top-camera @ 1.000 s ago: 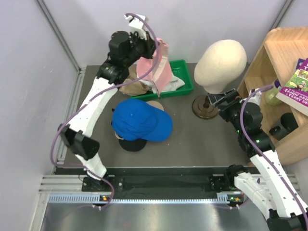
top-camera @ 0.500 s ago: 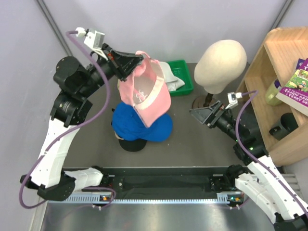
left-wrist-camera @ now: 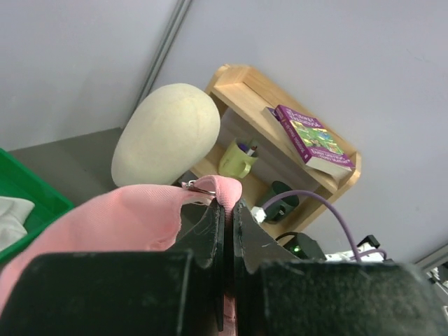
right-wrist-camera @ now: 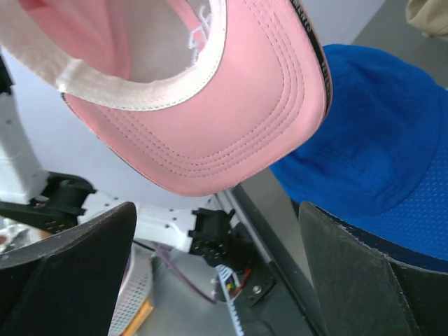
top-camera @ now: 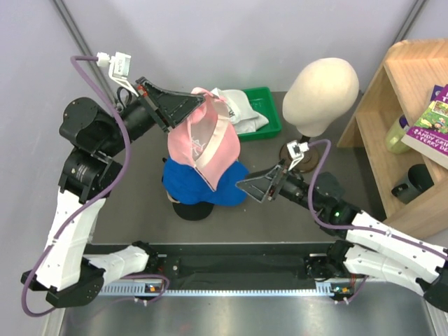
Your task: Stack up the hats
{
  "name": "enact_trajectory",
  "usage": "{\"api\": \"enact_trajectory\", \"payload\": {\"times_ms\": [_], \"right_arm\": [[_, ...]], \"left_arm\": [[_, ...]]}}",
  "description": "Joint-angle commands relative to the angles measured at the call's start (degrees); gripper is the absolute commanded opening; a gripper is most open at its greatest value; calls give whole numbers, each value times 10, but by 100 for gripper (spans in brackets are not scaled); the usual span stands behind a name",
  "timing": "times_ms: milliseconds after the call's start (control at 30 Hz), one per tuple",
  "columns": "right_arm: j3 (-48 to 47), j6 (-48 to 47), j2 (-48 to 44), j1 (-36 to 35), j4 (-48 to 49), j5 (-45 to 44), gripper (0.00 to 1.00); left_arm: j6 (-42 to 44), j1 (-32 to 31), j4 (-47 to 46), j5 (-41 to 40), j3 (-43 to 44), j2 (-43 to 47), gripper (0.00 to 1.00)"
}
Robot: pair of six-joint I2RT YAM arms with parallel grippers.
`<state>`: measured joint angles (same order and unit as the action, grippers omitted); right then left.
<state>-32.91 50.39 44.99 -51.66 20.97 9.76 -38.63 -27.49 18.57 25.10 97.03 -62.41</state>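
The left claw [top-camera: 199,106] was pinched shut on the rim of the pink hat [top-camera: 206,143]. The hat hung below the claw, brim down, over the blue hat [top-camera: 213,187], which lay on a black hat [top-camera: 189,211]. To do this well, the claw should lower until the pink crown sat squarely on the blue one, then let go. The right claw [top-camera: 253,187], spread wide and empty, hovered just beside the pink brim and could steady it.

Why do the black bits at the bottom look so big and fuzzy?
Left wrist view: that is the left gripper, too near the lens to be sharp, while the book behind is clear. Right wrist view: the right gripper, open, blurs at both corners, yet stitching on the pink cap is crisp.
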Motion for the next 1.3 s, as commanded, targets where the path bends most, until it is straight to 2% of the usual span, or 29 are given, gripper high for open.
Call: {"api": "enact_trajectory", "payload": {"times_ms": [0, 467, 567, 700, 800, 833, 867, 933, 967, 1000, 1033, 1067, 1233, 1267], "right_arm": [[-54, -71, 39, -13, 71, -51, 100], [-51, -122, 84, -13, 163, -68, 100], [-69, -124, 109, -11, 178, -41, 100], [-96, -102, 149, -11, 212, 38, 98], [-106, -76, 164, -11, 223, 55, 73], [-108, -74, 164, -12, 217, 54, 50], [-109, -76, 156, -11, 207, 50, 39], [-105, -83, 140, -11, 169, 28, 25], [-101, -94, 119, -12, 154, 19, 23], [-101, -112, 95, -11, 84, -15, 11], [-103, -130, 83, -11, 51, -30, 5], [-109, -139, 57, -11, 25, -59, 0], [-146, -200, 1, -11, -140, -148, 0], [-177, -209, -2, -11, -173, -184, 0]], "left_arm": [[-44, -1, -24, 18, 25, 2, 0], [-77, -1, -16, 36, 70, -16, 0], [-86, -1, -20, 43, 70, -17, 0], [-75, -1, -13, 42, 67, -16, 0], [-59, -1, 0, 41, 62, -10, 0], [-51, -1, 12, 34, 60, -9, 0], [-39, -1, 24, 13, 60, -6, 0], [1, -1, 63, -15, 57, 4, 0], [27, 0, 74, -50, 54, 7, 0], [49, 0, 112, -82, 48, 14, 0], [56, -1, 121, -101, 33, 18, 0], [66, 0, 127, -122, 26, 20, 0], [73, 0, 105, -137, -15, 26, 0], [80, -1, 107, -146, -14, 22, 0]]}}
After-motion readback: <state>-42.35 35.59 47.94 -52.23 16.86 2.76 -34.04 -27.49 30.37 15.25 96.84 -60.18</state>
